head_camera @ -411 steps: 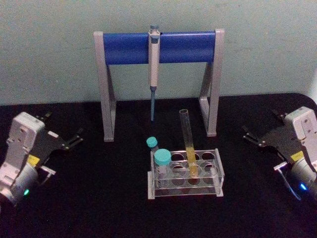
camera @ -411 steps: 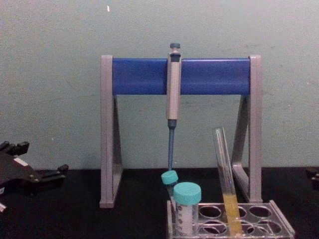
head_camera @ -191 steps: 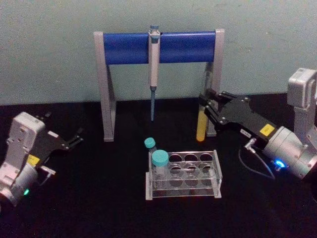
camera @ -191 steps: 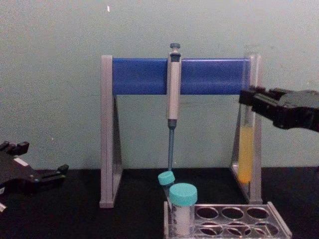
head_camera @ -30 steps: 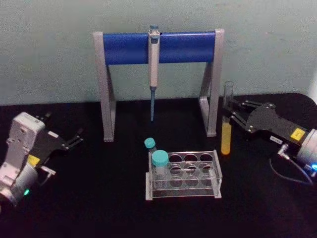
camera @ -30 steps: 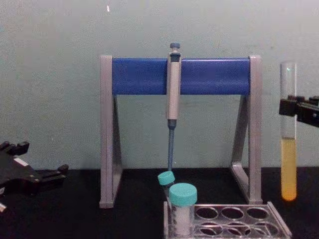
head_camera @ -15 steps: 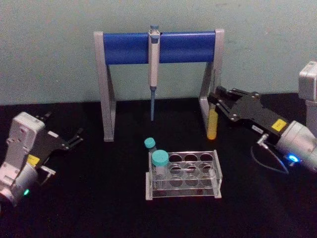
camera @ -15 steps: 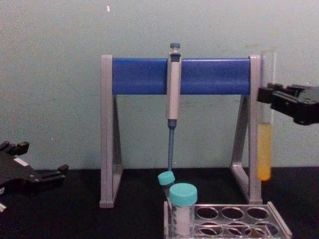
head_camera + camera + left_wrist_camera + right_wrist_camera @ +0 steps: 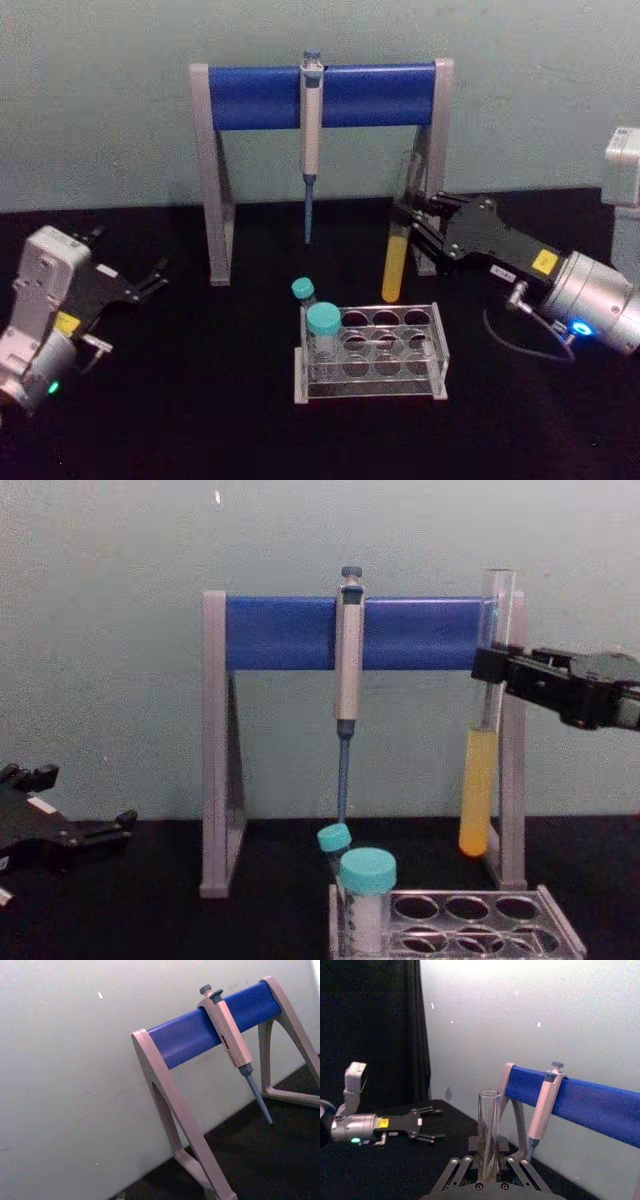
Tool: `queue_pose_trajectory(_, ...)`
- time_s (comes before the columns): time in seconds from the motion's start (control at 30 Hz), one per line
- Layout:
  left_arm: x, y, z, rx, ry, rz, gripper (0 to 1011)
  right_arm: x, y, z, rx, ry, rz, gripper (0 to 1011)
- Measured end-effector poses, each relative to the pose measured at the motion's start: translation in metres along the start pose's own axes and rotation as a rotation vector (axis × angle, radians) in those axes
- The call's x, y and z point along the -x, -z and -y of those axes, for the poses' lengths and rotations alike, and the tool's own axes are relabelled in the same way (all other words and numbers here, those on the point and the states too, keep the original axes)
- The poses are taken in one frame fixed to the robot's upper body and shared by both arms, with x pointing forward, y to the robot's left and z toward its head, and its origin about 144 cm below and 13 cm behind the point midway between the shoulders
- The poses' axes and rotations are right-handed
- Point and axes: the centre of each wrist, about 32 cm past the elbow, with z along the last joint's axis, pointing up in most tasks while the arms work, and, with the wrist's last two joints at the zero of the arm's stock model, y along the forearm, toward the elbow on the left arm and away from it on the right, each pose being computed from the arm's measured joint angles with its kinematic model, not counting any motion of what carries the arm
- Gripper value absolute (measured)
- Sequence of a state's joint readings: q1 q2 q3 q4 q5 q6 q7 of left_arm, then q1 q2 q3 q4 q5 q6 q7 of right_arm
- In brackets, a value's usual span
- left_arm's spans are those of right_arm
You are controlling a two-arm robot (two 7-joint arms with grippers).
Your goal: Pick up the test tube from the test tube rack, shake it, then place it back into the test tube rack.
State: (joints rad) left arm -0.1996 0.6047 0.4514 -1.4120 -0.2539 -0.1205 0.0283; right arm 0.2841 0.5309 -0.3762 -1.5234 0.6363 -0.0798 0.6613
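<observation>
My right gripper (image 9: pixel 408 222) is shut on the test tube (image 9: pixel 396 262), a long clear tube with yellow liquid in its lower part. The tube hangs in the air, slightly tilted, its bottom just above and behind the back right of the test tube rack (image 9: pixel 441 348). From the chest view, the test tube (image 9: pixel 477 798) hangs in front of the stand's right leg, the right gripper (image 9: pixel 488 668) holds it near the top, and the test tube rack (image 9: pixel 563 932) lies below. The right wrist view shows the test tube (image 9: pixel 489 1125) upright between the fingers. My left gripper (image 9: pixel 150 280) rests open at the far left.
A grey-and-blue pipette stand (image 9: pixel 260 97) with a hanging pipette (image 9: pixel 311 120) stands behind the rack, close behind the held tube. Two teal-capped tubes (image 9: pixel 326 322) sit in the rack's left end. Black table surface lies to both sides of the rack.
Over the last second the right gripper has swung left with the test tube, from right of the stand's leg to above the rack's back right. The left arm is still.
</observation>
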Motion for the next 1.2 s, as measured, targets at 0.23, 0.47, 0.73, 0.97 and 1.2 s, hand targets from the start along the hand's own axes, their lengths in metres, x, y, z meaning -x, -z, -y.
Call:
queue_pose_trajectory(0.23,0.000,0.000,0.000,0.000,0.000,0.000,1001,0.001,-0.002,0.009,0.030,-0.013,0.013,225)
queue_pose_trajectory(0.47,0.000,0.000,0.000,0.000,0.000,0.000,1001,0.000,0.003,0.007,0.033,-0.018,0.016,225)
queue_pose_trajectory(0.73,0.000,0.000,0.000,0.000,0.000,0.000,1001,-0.001,0.014,0.004,0.049,-0.023,0.007,225)
queue_pose_trajectory(0.97,0.000,0.000,0.000,0.000,0.000,0.000,1001,-0.002,0.018,0.003,0.054,-0.021,0.007,225)
queue_pose_trajectory(1.2,0.000,0.000,0.000,0.000,0.000,0.000,1001,-0.003,0.023,0.002,0.063,-0.020,0.007,225)
